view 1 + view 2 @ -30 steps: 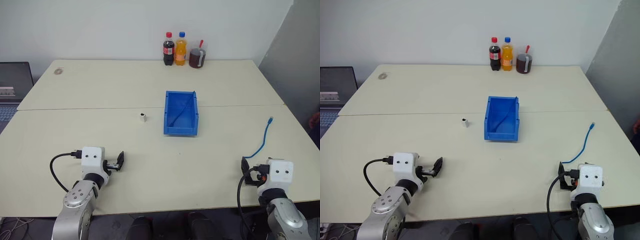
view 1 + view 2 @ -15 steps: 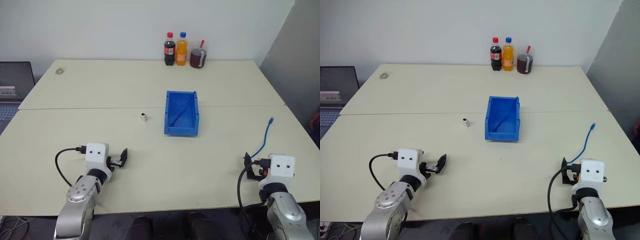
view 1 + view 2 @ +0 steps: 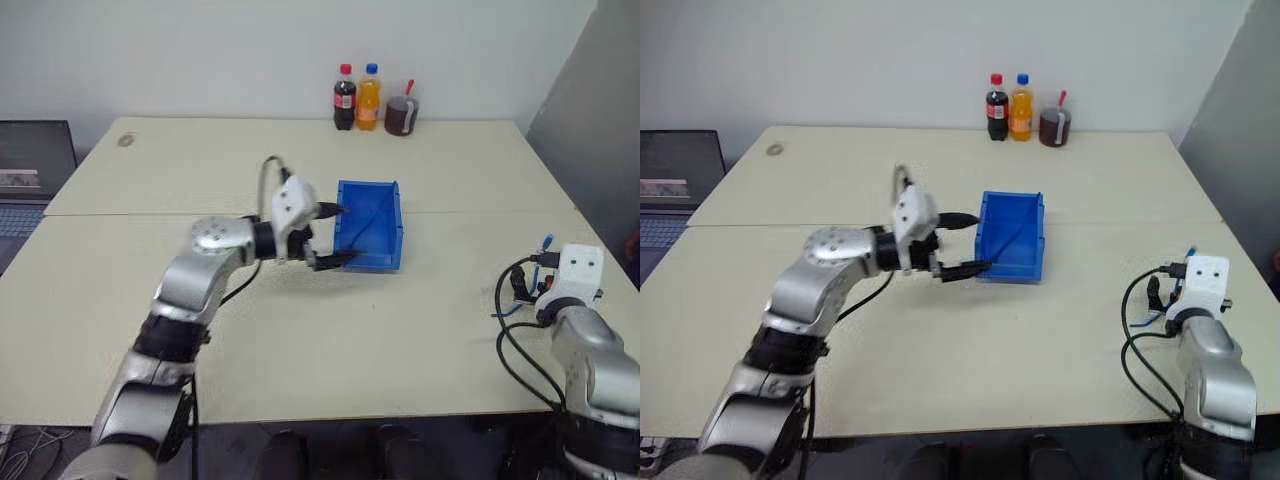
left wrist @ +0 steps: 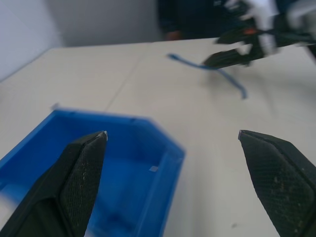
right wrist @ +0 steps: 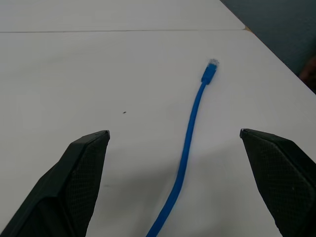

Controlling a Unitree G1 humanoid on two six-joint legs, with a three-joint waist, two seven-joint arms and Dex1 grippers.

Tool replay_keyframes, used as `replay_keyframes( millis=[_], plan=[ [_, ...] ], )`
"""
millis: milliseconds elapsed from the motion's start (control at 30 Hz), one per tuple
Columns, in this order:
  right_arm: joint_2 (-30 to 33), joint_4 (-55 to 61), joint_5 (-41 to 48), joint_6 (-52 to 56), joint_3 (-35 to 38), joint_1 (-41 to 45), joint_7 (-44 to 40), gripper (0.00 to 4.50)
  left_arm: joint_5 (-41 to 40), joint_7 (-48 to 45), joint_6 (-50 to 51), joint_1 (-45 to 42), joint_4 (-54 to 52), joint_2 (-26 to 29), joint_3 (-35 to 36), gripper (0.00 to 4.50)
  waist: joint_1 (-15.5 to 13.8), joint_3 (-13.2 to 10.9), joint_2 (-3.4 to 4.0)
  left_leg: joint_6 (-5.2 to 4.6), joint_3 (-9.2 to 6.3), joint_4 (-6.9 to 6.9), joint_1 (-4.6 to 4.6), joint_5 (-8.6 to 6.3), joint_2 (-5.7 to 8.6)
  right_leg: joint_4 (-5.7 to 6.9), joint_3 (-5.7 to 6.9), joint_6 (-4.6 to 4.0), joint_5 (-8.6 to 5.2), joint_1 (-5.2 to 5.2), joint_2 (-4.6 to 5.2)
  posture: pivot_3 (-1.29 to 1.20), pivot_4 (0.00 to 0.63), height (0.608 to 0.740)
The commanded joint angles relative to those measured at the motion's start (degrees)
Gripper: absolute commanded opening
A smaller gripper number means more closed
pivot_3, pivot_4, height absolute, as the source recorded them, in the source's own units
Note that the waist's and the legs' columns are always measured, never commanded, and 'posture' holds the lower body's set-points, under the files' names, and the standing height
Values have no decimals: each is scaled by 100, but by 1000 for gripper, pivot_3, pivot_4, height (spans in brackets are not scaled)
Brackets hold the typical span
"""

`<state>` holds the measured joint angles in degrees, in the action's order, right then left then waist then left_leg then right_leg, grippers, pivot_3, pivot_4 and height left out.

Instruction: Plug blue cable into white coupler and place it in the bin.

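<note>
Overhead, we see a pale table with the bin (image 3: 370,238) near its middle. Our left gripper (image 3: 335,235) hangs just beside the bin's near-left wall, its two black fingers (image 4: 81,185) spread wide and holding nothing. Our right gripper (image 5: 173,192) sits at the table's right edge, jaws equally wide and empty, with the blue cable (image 5: 190,143) lying flat on the table between its fingers, plug end away from us. We cannot make out the white coupler, which may be hidden behind our left arm.
</note>
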<state>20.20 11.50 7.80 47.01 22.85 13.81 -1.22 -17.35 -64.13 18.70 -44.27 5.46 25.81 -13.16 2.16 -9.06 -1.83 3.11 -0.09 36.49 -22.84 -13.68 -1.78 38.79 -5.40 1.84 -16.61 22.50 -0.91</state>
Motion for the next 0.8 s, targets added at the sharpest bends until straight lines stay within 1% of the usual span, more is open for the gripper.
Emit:
replay_keyframes(
  millis=[33, 100, 233, 333, 433, 633, 700, 767, 800],
  plan=[
    [235, -888, 148, -142, 291, 536, -90, 4500, 156, -434, -641, -660, 882, -562, -282, 4477, 1, -1, 2, -1, 0, 0, -3, 0, 0, 1, 0, 0, 0, 2, 0, 0, 150, 740],
    [317, -1250, 155, -185, 327, 683, -98, 4500, 257, -502, -898, -840, 1261, -755, -315, 4477, 13, -1, 2, -6, 5, -1, -12, -3, 2, 2, -8, 2, -1, 14, 1, 0, 150, 740],
    [602, -1997, 160, -584, 209, 898, -414, 4500, 436, -415, -1317, -1083, 1921, -1070, -271, 4477, 37, -5, 9, -14, 6, -1, -12, -8, 4, 3, -11, 4, -2, 17, 1, 0, 150, 740],
    [813, -2847, 222, -904, 274, 1237, -564, 4500, 527, -333, -1458, -1090, 2088, -1176, -248, 4477, 74, -8, 12, -14, 11, 12, -13, -8, 10, 8, -16, 8, -1, 15, 6, 0, 150, 740],
    [903, -3307, 310, -1159, 316, 1461, -644, 3994, 539, -434, -1463, -1008, 2021, -1149, -242, 4500, 100, -8, 11, -16, 11, 22, -14, -9, 11, 14, -16, 12, 0, 14, 8, 0, 150, 740],
    [935, -3607, 356, -1332, 213, 1618, -713, 2381, 532, -497, -1419, -916, 1887, -1101, -254, 4500, 115, -9, 12, -16, 9, 24, -14, -9, 10, 18, -16, 13, 1, 13, 7, 0, 150, 740],
    [929, -3623, 330, -1384, 155, 1619, -725, 2040, 523, -508, -1395, -909, 1851, -1102, -257, 4500, 115, -9, 13, -17, 9, 24, -14, -10, 10, 17, -17, 13, 1, 13, 7, 0, 150, 740],
    [926, -3641, 296, -1450, 70, 1628, -759, 1499, 527, -521, -1395, -920, 1846, -1110, -264, 4500, 112, -9, 13, -17, 9, 24, -15, -10, 10, 17, -16, 13, 1, 14, 7, 0, 150, 740],
    [919, -3643, 287, -1465, 39, 1631, -764, 1298, 529, -522, -1393, -929, 1847, -1116, -264, 4500, 112, -9, 13, -17, 9, 25, -15, -10, 10, 18, -16, 13, 1, 14, 7, 0, 150, 740]
  ],
)
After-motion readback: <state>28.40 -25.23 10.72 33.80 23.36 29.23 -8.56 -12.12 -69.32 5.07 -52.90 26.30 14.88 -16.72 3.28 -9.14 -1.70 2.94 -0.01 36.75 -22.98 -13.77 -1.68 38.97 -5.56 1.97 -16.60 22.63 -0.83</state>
